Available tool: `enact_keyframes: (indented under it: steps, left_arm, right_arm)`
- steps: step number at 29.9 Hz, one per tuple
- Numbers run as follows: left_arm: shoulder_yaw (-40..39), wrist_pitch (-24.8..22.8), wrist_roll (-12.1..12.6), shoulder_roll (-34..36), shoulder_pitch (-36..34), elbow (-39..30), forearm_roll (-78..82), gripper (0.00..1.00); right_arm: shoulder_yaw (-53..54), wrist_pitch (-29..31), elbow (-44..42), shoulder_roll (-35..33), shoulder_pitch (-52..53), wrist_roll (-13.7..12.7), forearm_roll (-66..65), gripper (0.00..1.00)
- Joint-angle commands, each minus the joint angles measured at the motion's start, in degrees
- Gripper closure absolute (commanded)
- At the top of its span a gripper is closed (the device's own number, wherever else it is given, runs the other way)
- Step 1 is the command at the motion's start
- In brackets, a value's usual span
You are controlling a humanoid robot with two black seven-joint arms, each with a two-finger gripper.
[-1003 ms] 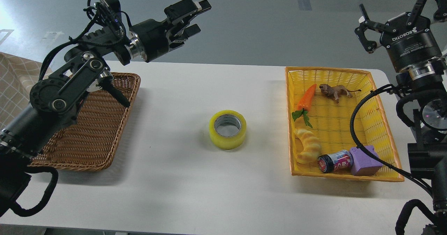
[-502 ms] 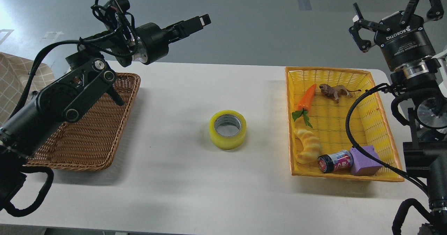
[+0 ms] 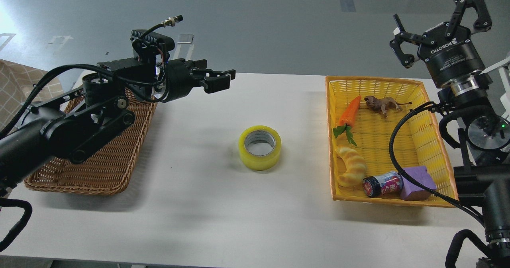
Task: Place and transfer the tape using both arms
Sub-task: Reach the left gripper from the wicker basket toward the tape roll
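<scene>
**Mid-bench: tape lies nearer our left jaws**

At the centre of the bench (image 3: 199,204) the tape (image 3: 259,147) lies flat, core hole facing up, apart from both baskets. Its axis runs vertical, so the rim offers itself to a grip from above, one finger inside the core and one outside, or across the whole roll.

Our left gripper (image 3: 217,81) hangs above the bench at about ten o'clock from the tape, pointing toward three o'clock. Its jaws seem slightly parted, though we see them nearly edge-on and cannot tell for certain. They hold nothing.

Our right gripper (image 3: 436,29) is raised at about two o'clock from the tape, well apart from it, beyond the yellow basket (image 3: 434,140); its jaws are spread wide and empty.

We judge the left arm the nearer. To reach, it would need to travel toward four o'clock, tilt downward and descend. The wicker basket (image 3: 99,160) sits under that arm at nine o'clock from the tape.
</scene>
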Motion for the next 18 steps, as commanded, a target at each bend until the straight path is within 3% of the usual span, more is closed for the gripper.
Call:
enact_keyframes:
  steps: [1, 5, 10, 18]
  left_arm:
    - [1.3, -0.2, 1.3, 0.5, 0.1, -1.0, 1.4, 0.02]
    - [1.8, -0.4, 1.9, 0.4, 0.2, -1.4, 2.3, 0.02]
    - [6.6, -0.6, 4.8, 0.0, 0.1, -2.7, 3.8, 0.02]
    - [7.6, -3.3, 8.6, -0.8, 0.4, -5.4, 3.9, 0.02]
  right_arm:
    - [-0.6, 0.0, -1.4, -0.1, -0.1, 0.0, -0.1, 0.00]
    - [-0.7, 0.0, -2.5, -0.1, -0.5, 0.0, -0.1, 0.00]
    - [-0.7, 0.0, -3.3, -0.1, -0.9, 0.0, -0.1, 0.00]
    - [-0.7, 0.0, -4.0, -0.1, -1.0, 0.1, -0.1, 0.00]
